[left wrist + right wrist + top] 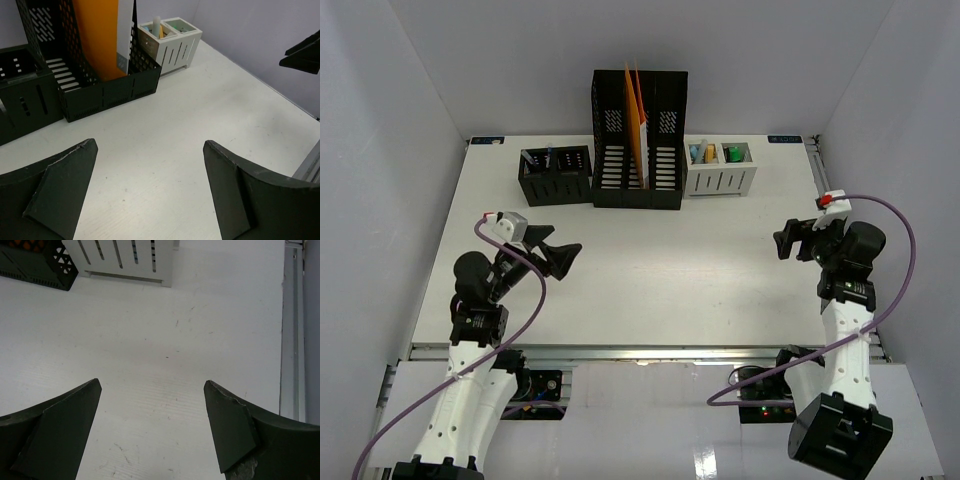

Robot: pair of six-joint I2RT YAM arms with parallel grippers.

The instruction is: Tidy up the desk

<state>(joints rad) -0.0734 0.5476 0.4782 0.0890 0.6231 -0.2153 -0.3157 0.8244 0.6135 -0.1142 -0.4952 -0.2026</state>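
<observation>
White worktop [660, 290] across the middle of the overhead view, walled in white on three sides, with a metal rail [640, 352] along the near edge. Lined up side by side at the far edge:
- a low black pen holder [555, 178] on the left;
- a tall black file rack [640, 170] in the centre, with an orange folder [633, 125] standing upright inside;
- a white slotted organiser [720, 178] on the right, with small coloured items in its cells, too small to name.

Left claw [565, 245] above the left side of the worktop, jaws spread wide with nothing between them, pointed toward the middle. Right claw [798, 238] above the right side, close to the right edge, likewise gaping and empty.

From the left wrist, bare white surface between two dark fingers [60, 185], with the file rack and organiser beyond. From the right wrist, more bare worktop between the fingers [55, 430], with a corner of the white organiser at the top of the view.
</observation>
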